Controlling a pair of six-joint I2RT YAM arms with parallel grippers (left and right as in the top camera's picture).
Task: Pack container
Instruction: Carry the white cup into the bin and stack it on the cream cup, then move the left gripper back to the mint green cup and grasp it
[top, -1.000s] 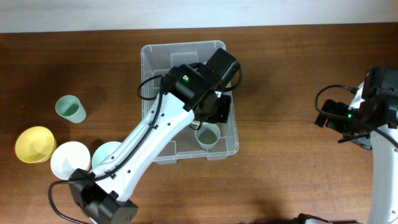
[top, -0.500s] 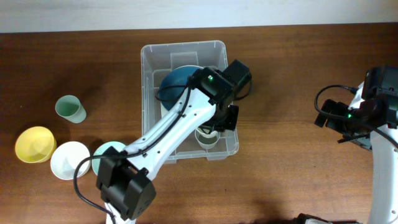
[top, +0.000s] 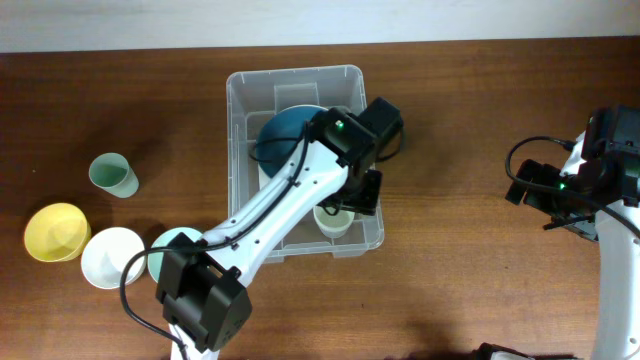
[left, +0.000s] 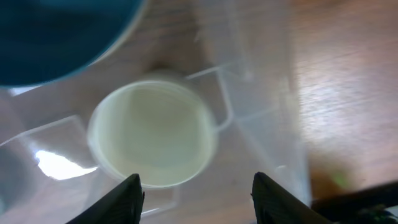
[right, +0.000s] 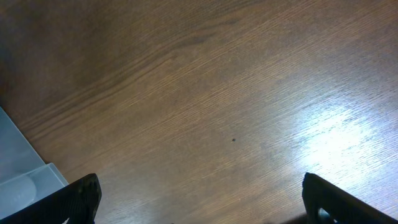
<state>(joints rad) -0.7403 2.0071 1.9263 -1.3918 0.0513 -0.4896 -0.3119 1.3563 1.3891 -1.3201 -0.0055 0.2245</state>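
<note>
The clear container (top: 232, 150) stands at the table's middle back. Inside it lie a dark blue bowl (top: 285, 130) and, in the front right corner, a pale green cup (top: 335, 222) standing upright. My left gripper (top: 358, 192) hangs just over that cup. In the left wrist view the cup (left: 152, 134) sits on the container floor beyond my left gripper (left: 199, 199), which is open with nothing between its fingers (left: 127, 199). The blue bowl (left: 56, 37) fills the top left of that view. My right gripper (right: 205, 205) is open above bare wood.
On the table's left are a green cup (top: 113, 175), a yellow bowl (top: 57, 231), a white bowl (top: 110, 257) and a light teal bowl (top: 172, 250) partly under my left arm. The right arm (top: 580, 185) stays at the right edge. The container's corner (right: 18, 174) shows at the lower left of the right wrist view.
My left arm swung right, uncovering the blue bowl, then its jaws opened over the pale green cup in the container. The right arm has not moved.
</note>
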